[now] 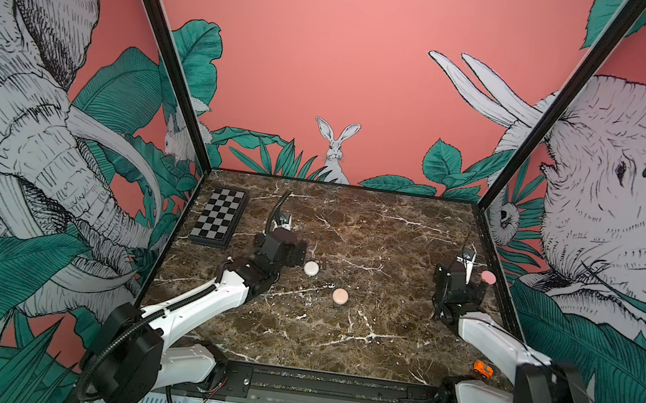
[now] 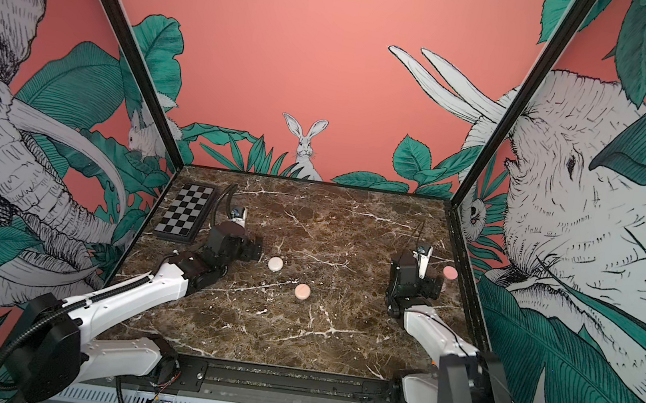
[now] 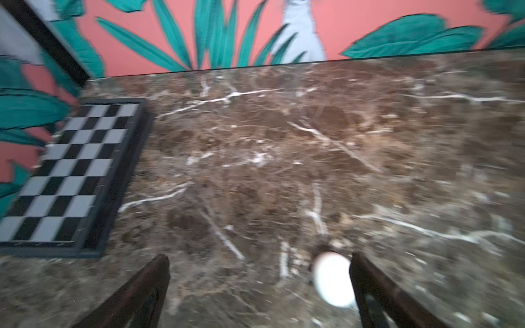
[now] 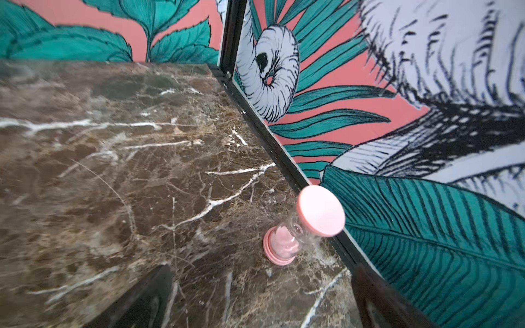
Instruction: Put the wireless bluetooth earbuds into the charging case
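Nearest the front edge, on the right, an orange toy car (image 1: 483, 369) is seen, well apart from the work & of no concern. Further in, approx. mid-table, a peach round case (image 1: 340, 296) and, beyond it, a white round case (image 1: 311, 268) lie flat on the marble table (image 1: 337, 346). Whether their lids are shut cannot be told. The earbuds cannot be picked out w/ certainty: a pale fleck (image 1: 331, 285) btw. the two cases may be one, or only a vein. The left gripper (image 3: 259, 257) is held high w/ fingers wide apart & empty. In the blurred wrist view the white case lies btw. them, just beside one finger. A sideways nudge of that case is judged the main risk, since it could be skidded off or pushed onto an earbud nearby. A vein could also be mistaken for an earbud, so a pinch on bare stone is poss. Farther right, the right gripper (image 4: 261, 269) is likewise spread & empty near an upright pink hourglass (image 4: 301, 227), which could be toppled if swept. Farthest left, a chessboard (image 1: 219, 217) lies clear of both arms.
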You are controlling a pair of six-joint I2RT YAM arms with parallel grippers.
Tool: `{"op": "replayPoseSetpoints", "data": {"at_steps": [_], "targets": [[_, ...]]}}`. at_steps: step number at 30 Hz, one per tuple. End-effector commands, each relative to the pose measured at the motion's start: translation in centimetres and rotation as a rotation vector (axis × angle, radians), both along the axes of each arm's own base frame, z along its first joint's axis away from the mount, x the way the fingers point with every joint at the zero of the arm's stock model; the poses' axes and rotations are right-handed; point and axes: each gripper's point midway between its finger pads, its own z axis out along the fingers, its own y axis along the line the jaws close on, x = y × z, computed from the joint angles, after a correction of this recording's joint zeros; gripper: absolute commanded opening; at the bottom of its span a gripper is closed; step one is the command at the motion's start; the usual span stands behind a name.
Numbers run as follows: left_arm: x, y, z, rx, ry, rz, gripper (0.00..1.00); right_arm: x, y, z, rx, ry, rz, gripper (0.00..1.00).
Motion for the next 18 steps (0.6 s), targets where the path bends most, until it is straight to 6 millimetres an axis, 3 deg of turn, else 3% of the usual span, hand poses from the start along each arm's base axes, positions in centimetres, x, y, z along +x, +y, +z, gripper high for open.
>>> {"op": "replayPoseSetpoints", "data": {"at_steps": [1, 3, 6, 9, 13, 16, 18], "targets": [[2.5, 5.8, 0.6, 0.072, -0.085, 0.172, 0.99, 1.9, -0.6, 2.1, -0.036, -0.162, -0.012, 0.98], [3.5, 8.4, -0.1, 0.102, -0.118, 0.231, 0.99, 2.7, -0.2, -0.1, 0.001, -0.130, 0.042, 0.98], [5.0, 10.9, -0.8, 0.055, -0.126, 0.237, 0.99, 4.7, 1.7, -1.1, 0.009, -0.083, 0.192, 0.98], [6.2, 10.7, -0.4, 0.159, -0.196, 0.145, 0.99, 5.0, 1.1, -2.0, 0.140, -0.103, 0.261, 0.98], [7.4, 9.4, -0.6, 0.178, -0.186, 0.022, 0.99, 5.0, 2.3, -3.0, 0.156, -0.118, 0.358, 0.98], [7.1, 9.4, -1.0, 0.170, -0.162, -0.021, 0.99, 5.1, 2.3, -2.8, 0.152, -0.140, 0.360, 0.98], [5.9, 9.6, -2.5, 0.192, -0.096, -0.031, 0.99, 4.8, 2.3, -3.0, 0.162, -0.108, 0.355, 0.98]]}}
